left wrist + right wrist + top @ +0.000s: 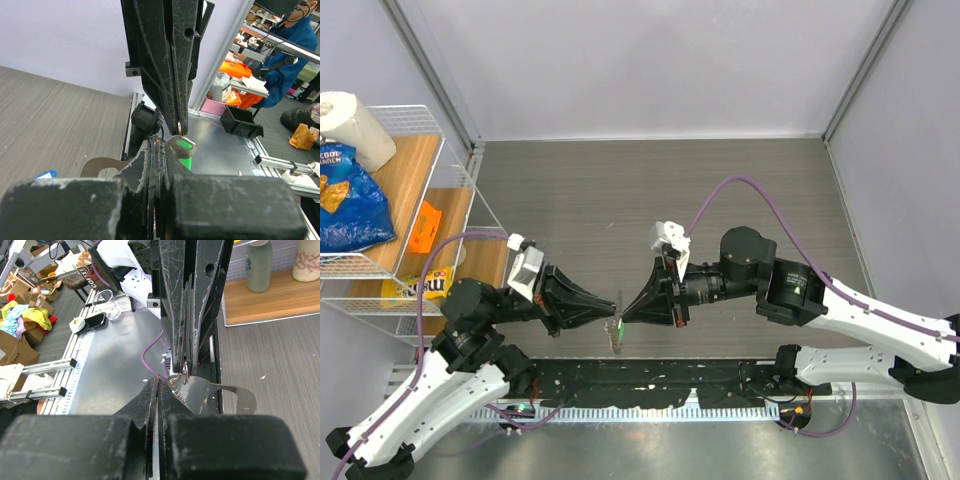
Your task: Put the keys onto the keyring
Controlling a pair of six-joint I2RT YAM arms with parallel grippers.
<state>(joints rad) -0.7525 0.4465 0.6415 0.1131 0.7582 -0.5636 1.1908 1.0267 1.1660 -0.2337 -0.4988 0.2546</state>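
Note:
Both grippers meet tip to tip over the table's near edge. My left gripper (610, 314) (157, 142) is shut on the thin silver keyring (185, 371). Its short chain (175, 385) and beige strap (227, 396) (102, 165) hang below. My right gripper (626, 318) (157, 380) is shut on the same ring from the other side. The green-headed key (184, 146) (619, 326) dangles from the ring just under the right fingertips. The blue-headed key (46, 175) lies on the table to the left; it is hidden in the top view.
A wire shelf (455, 215) stands at the left with a blue chip bag (350, 200), a paper towel roll (355, 125), an orange packet (423, 228) and a yellow candy bag (415, 288). A metal plate (720, 440) and black rail run along the near edge.

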